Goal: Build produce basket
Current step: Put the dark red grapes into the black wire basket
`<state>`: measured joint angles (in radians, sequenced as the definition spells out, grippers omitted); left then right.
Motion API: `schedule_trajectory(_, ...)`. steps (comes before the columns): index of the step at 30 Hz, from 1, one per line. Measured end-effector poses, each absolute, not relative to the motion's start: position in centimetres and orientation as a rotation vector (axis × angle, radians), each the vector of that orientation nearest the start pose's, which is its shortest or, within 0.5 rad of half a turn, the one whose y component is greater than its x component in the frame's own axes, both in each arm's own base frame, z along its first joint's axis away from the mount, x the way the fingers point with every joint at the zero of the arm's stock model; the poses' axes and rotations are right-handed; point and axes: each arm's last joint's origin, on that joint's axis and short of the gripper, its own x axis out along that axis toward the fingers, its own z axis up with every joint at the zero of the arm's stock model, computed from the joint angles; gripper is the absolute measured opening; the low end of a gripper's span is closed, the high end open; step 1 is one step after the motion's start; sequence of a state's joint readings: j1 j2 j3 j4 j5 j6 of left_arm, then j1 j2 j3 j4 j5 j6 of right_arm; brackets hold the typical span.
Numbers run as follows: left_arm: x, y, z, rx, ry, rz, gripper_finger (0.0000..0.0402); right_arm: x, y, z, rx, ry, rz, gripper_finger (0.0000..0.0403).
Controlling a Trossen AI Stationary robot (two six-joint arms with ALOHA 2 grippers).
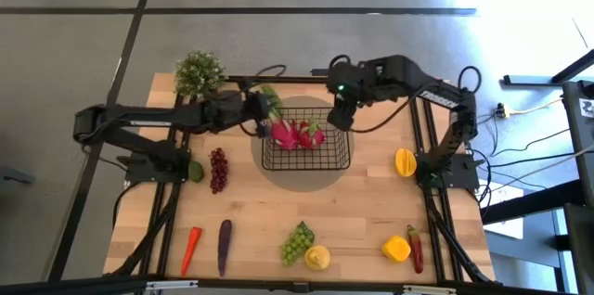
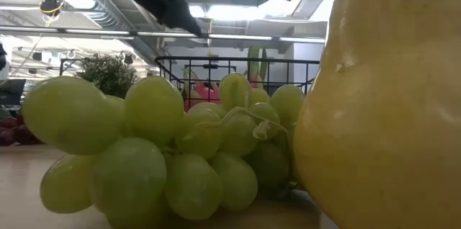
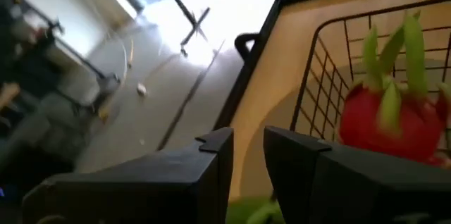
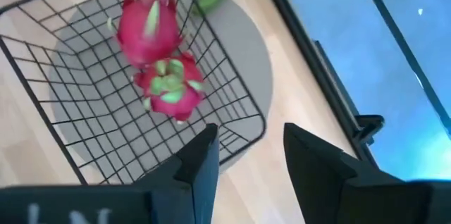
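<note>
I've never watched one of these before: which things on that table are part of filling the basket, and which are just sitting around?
Part of the job: basket; two dragon fruits already in it; purple grapes, green grapes, pear, carrot, eggplant, yellow pepper, chili, waiting on the table.

Just lying about: potted plant; round grey mat under the basket.

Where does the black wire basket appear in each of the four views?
High view: basket sits mid-table, between both arms.
Low view: its rim shows behind the green grapes.
Left wrist view: one corner at the right.
Right wrist view: it fills the upper left.
Shared landmark: the pink dragon fruits inside.
</note>
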<state>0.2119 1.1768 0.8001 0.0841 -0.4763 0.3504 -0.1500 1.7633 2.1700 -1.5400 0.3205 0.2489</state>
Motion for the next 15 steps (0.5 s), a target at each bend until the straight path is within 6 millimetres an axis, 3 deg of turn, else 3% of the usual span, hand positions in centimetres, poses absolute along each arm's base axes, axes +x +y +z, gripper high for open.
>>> schedule_trajectory(8,20.4,5.8,29.2,0.017,0.472,0.688,0.0073,26.7,-6.6,45.1,0.209,0.947,-0.596,0.0149)
schedule_trajectory(15,17.9,4.8,27.8,-0.341,0.621,0.675,0.0073,24.3,-6.0,43.3,0.355,0.809,-0.527,0.0149)
